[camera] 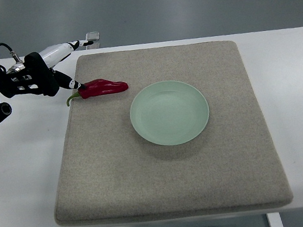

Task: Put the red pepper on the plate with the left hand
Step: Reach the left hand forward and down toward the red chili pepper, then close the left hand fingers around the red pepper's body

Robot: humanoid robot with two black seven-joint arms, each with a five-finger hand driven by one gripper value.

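Note:
A red pepper (103, 87) with a green stem lies on the grey mat (167, 184), near its far left corner, stem pointing left. A pale green plate (135, 117) stands empty on the mat, just right of the pepper and nearer to me. My left hand (72, 68) comes in from the left edge and sits at the mat's far left corner. Its fingers are spread; one white finger (59, 51) points right, and another fingertip reaches down to the pepper's stem end. The hand holds nothing. The right arm does not show.
The mat covers most of a white table (296, 99). A small metal bracket (92, 38) sits at the table's far edge behind the hand. Grey floor lies beyond.

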